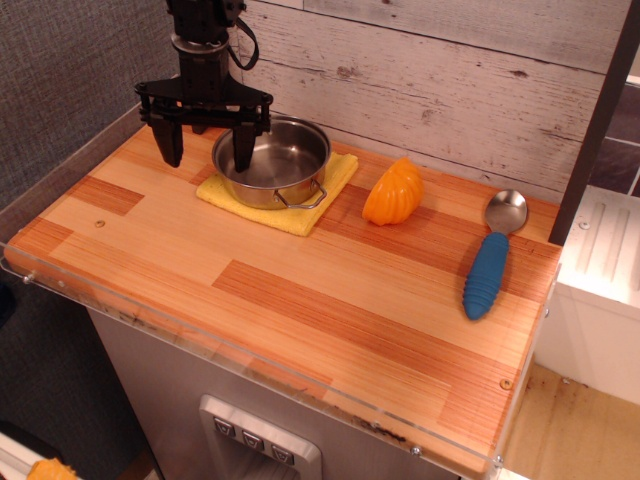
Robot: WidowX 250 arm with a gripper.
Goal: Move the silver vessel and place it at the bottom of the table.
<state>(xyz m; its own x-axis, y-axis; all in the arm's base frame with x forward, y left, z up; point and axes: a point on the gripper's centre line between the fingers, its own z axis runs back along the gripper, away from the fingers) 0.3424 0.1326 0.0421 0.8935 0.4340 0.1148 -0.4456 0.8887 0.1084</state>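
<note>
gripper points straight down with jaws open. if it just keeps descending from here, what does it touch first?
Probably the silver vessel: the gripper hangs open over its left rim, right finger apparently at or inside the rim, left finger outside over the table. Depth is unclear from one view.

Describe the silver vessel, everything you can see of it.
The silver vessel is a small, round, shiny pot that looks like stainless steel. It stands upright and empty on a yellow cloth at the table's back left. One thin wire loop handle shows on its front right side. The open tool hangs at its left rim, one finger over the bowl, one outside; contact cannot be told.
</note>
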